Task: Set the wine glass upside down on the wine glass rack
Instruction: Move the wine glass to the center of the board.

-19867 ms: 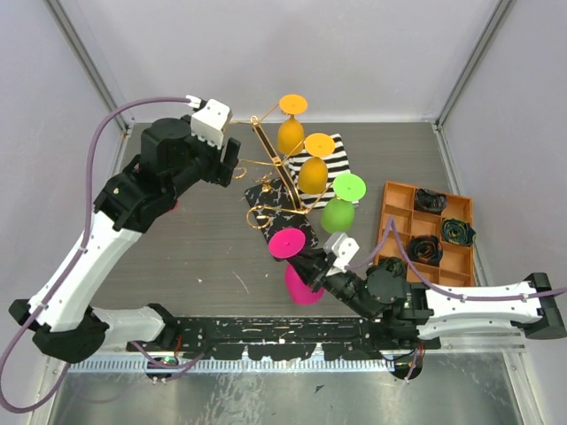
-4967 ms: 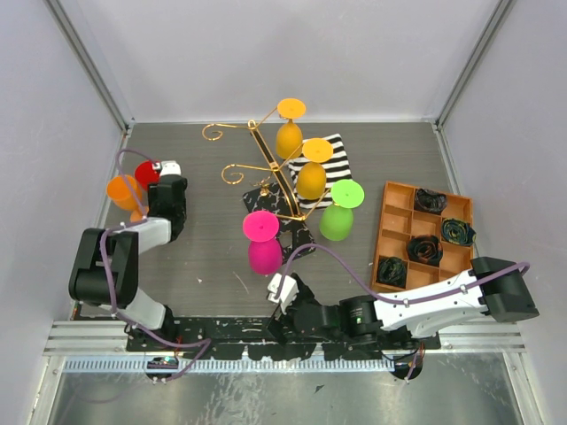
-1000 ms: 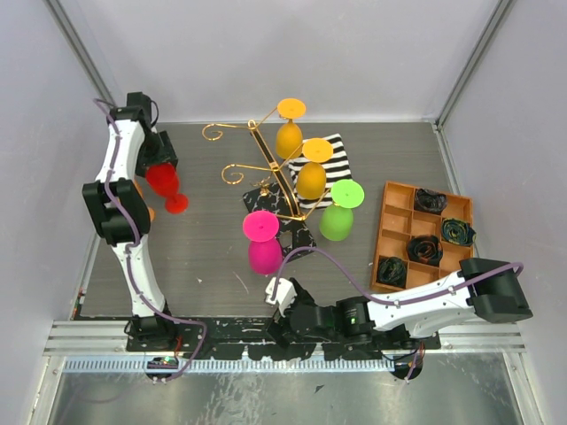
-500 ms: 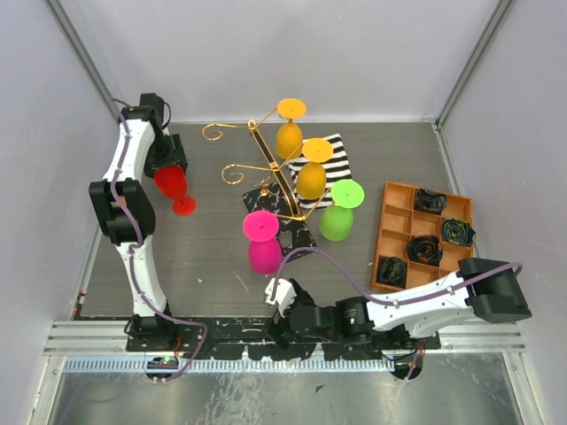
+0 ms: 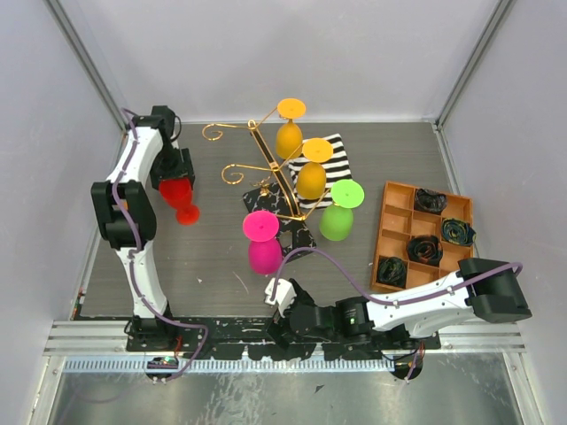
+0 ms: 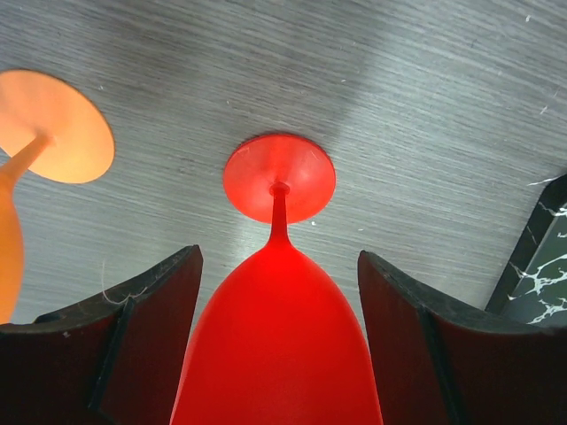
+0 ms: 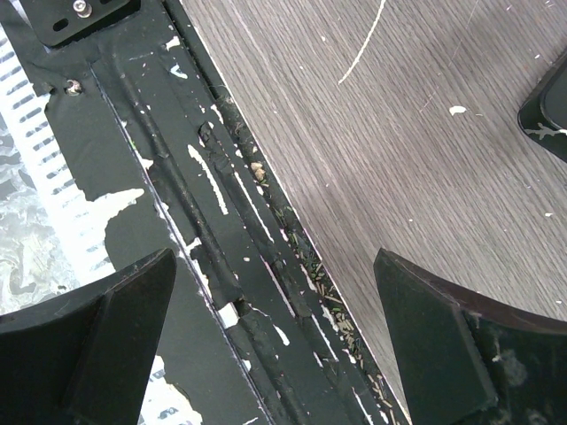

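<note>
At far left, the left arm reaches tall over the grey surface [image 5: 204, 257]. Its left pincer [image 6: 276, 264] stands wide and is clamped on the bowl of the red wine glass [image 5: 178, 195], which it holds clear of the surface. From the wrist view we see the glass's foot pointing away from the pincer, down toward the wood grain. An orange wine glass [image 6: 55, 128] shows at the left edge of that view. Compared with half a second ago, arm and red wine glass have shifted slightly right, toward the wine glass rack [image 5: 264, 155], though they are still well apart from it. Five seconds back, this arm was folded low at the left edge.

At centre, the gold wire rack stands on its black veined base [image 5: 282, 205]. Two amber glasses [image 5: 290, 135] hang foot-up along it. A pink glass [image 5: 263, 252] and a green glass [image 5: 337, 219] hang foot-up from the rack, none moved. A striped cloth [image 5: 334, 152] lies behind.

At the near edge, the right pincer [image 7: 275, 341] hangs with its jaws spread fully and nothing between them, over the black rail, unchanged from a second ago. At right, an orange compartment tray [image 5: 395, 205] holds dark rosettes [image 5: 424, 249].
</note>
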Tool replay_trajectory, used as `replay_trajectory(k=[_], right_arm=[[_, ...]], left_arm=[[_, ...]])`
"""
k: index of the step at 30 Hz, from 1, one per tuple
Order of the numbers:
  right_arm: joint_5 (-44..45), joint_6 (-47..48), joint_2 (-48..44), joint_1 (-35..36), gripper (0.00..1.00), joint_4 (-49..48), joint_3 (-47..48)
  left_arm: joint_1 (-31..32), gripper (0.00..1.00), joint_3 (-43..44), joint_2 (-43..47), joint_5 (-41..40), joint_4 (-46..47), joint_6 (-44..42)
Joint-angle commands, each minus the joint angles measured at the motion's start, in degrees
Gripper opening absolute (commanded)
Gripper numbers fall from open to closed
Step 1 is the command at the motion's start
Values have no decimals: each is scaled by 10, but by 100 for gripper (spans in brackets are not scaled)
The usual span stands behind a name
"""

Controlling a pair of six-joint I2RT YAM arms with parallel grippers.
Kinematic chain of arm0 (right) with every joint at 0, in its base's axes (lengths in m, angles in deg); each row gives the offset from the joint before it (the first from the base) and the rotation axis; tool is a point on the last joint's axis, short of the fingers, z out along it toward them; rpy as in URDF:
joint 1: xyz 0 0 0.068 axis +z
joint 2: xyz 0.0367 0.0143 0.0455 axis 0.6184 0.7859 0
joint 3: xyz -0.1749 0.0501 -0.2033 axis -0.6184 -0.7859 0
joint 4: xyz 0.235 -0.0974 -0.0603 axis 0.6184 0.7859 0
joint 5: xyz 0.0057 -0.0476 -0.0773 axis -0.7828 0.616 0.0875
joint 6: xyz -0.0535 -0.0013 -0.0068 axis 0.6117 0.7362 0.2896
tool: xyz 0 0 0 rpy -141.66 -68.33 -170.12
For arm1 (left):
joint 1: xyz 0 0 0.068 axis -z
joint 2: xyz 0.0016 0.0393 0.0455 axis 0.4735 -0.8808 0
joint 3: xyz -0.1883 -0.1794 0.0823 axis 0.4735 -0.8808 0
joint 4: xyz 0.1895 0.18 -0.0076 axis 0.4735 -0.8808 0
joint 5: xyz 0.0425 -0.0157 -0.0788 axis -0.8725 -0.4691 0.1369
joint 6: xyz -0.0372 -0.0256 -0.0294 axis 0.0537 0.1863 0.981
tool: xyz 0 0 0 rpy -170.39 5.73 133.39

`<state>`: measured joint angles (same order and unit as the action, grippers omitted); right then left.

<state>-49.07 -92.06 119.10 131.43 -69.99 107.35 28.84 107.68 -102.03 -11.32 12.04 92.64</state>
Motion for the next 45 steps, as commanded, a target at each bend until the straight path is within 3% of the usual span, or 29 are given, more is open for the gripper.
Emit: replay_trajectory(k=[1,22,45], right_arm=[[-3,-3,-6,-2,100,-24,6],[0,-8,-7,-2,100,-18,5],[-3,-6,8,-2,100,-26,9]], left_arm=[[4,77,-17,33,-4,4,-1],[4,79,-11,60,12,-6,-1],[5,76,-139,134,43,19,4]])
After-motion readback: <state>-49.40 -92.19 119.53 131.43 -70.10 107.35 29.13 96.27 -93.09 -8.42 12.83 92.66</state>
